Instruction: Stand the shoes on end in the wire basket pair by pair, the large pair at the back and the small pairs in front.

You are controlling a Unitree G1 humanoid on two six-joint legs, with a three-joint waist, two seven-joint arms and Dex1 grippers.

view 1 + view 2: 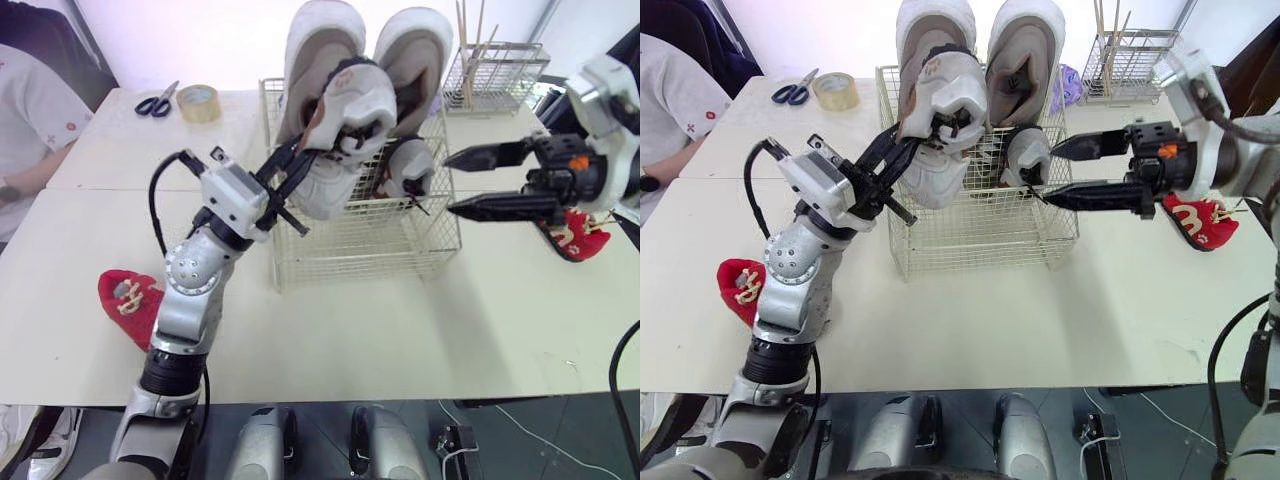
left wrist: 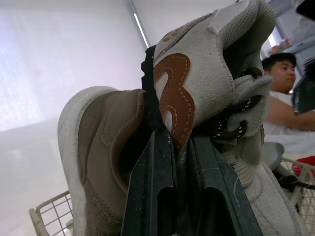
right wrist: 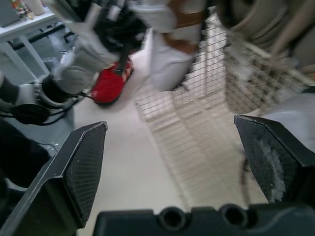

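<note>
My left gripper (image 1: 305,155) is clamped on a small shoe (image 1: 350,130), held above the basket's (image 1: 370,245) front. My right gripper (image 1: 449,183) hangs open beside the basket; the large pair (image 1: 322,35) stands at its back.

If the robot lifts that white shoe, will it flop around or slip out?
Probably a bit floppy: the left gripper pinches only the side of the white shoe, so the rest may swing. It seems light, hanging from that one pinch. The fuzzy upper likely won't slip.
</note>
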